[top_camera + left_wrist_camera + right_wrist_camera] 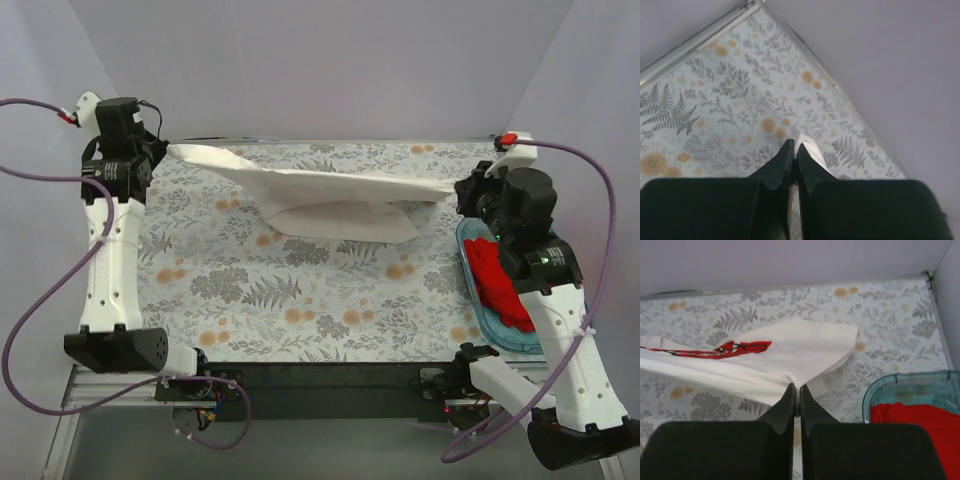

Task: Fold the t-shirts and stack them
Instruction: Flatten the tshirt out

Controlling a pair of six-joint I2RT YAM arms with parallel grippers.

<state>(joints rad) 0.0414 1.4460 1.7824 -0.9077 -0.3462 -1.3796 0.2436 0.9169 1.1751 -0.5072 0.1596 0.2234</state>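
The white t-shirt [330,195] hangs stretched across the far half of the table, held up at both ends. At the far left my left gripper [165,150] is shut on one corner of it; the left wrist view shows white cloth [810,152] pinched between the black fingers. At the right my right gripper [458,192] is shut on the other end, and the right wrist view shows the white t-shirt [800,347] bunched at my fingertips, with its red print [725,349] off to the left. The red t-shirt [500,285] lies crumpled in the tub.
A translucent blue plastic tub [470,285] stands at the table's right edge, under my right arm, also seen as the tub [880,390] in the right wrist view. A floral cloth [300,300] covers the table. Pale walls close in the back and sides.
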